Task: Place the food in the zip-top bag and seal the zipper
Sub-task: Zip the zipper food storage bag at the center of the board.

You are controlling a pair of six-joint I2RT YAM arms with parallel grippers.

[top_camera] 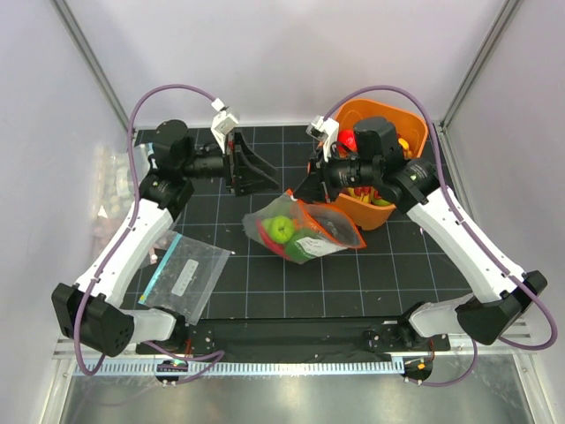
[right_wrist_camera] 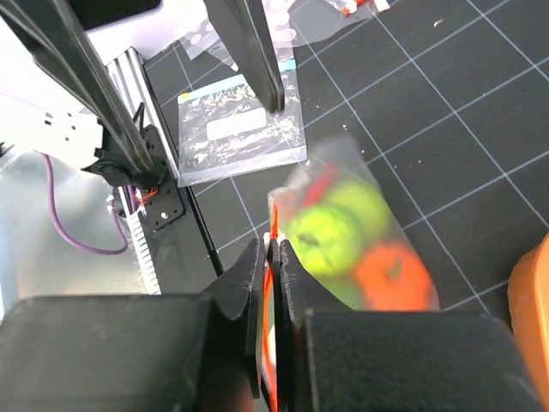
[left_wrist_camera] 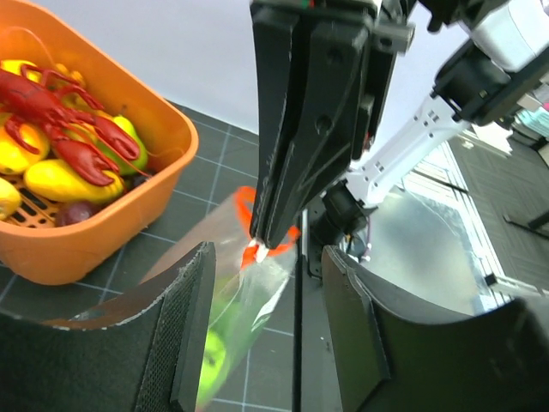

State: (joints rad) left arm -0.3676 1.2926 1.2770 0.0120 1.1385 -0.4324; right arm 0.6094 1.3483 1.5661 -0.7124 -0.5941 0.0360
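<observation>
Zip-top bag (top_camera: 305,231), loaded with food (right_wrist_camera: 330,236), hangs above the counter (top_camera: 388,265) centre, right jaws clamped on its zipper (left_wrist_camera: 251,251) corner, left jaws open and clear; likely fault: load drags strip free or spills through an unsealed gap

White shells w/ blk joints on left arm (top_camera: 132,240) & right arm (top_camera: 472,243); purple cables (top_camera: 177,88); blk left gripper (left_wrist_camera: 266,283), right gripper (right_wrist_camera: 270,251).
</observation>
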